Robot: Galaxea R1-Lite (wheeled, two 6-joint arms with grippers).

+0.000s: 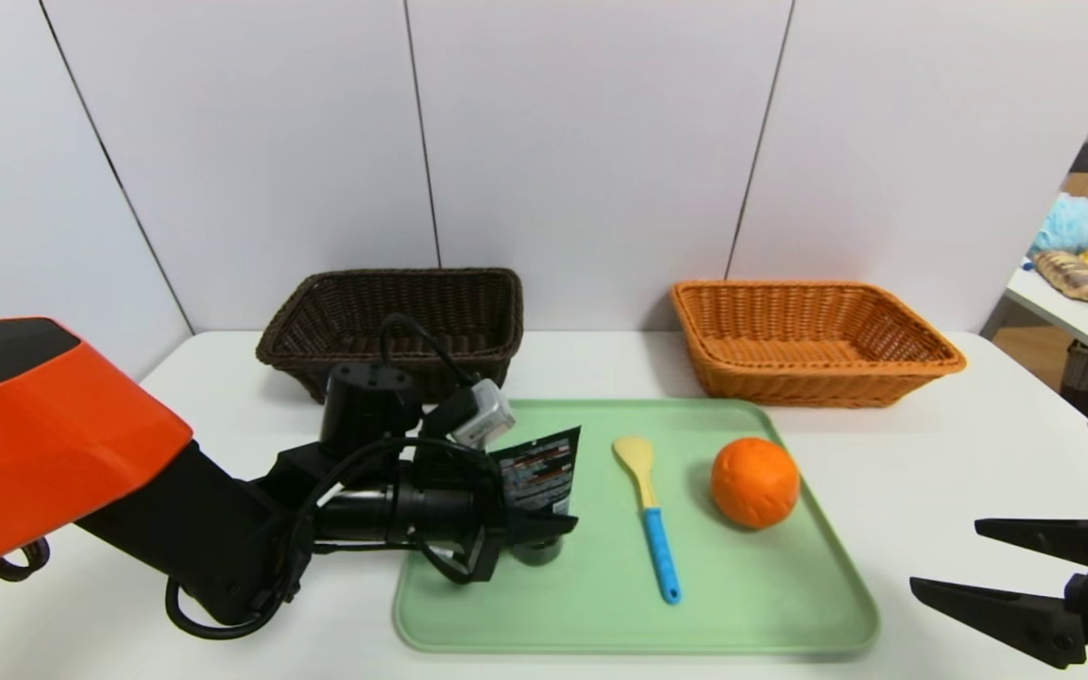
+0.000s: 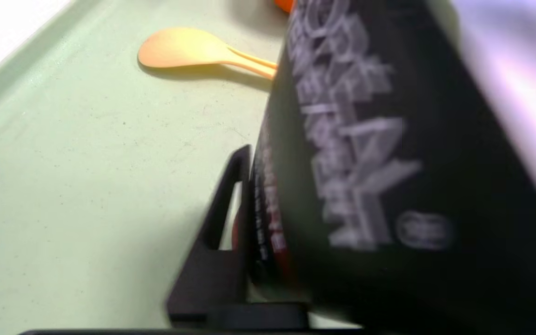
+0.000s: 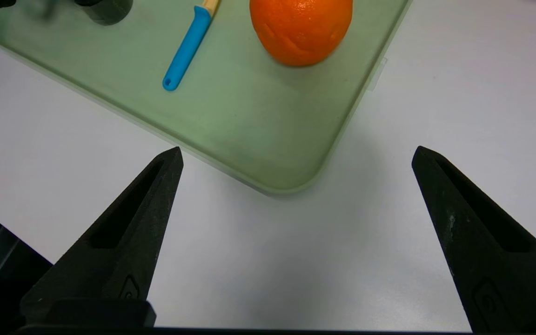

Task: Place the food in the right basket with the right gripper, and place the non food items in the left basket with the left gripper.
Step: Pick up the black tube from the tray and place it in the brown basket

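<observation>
**Operator:** The black tube (image 1: 538, 477) is what I'm working on right now. It's standing on its cap at the left end of the green tray (image 1: 771, 604), and I'm holding the left gripper (image 1: 544, 522) around its lower part, reaching in from the left.

**Observer:** How far along is the sorting?

**Operator:** Nothing is sorted, as far as I'm seeing. The dark brown basket (image 1: 317, 312) and the orange-tan basket (image 1: 884, 373) are both sitting empty at the back of the counter (image 1: 978, 444). The spoon (image 1: 648, 515) is lying mid-tray and the orange (image 1: 755, 482) is resting just to its right, apart from it. So three items are waiting: tube and spoon for the left basket, orange for the right.

**Observer:** Is the gripper actually holding the tube?

**Operator:** In the left wrist view I'm seeing one finger (image 2: 221, 218) lying flat against the tube's printed side, and the tube is filling the space between the jaws. I'm judging the jaws to be clamped on it, narrowed partway. The cap is looking as if it's resting on the tray, so I'm not calling it lifted.

**Observer:** And the other arm?

**Operator:** The right gripper (image 3: 296, 153) is hanging parked over the counter off the tray's near right corner, jaws spread wide, holding nothing.
</observation>
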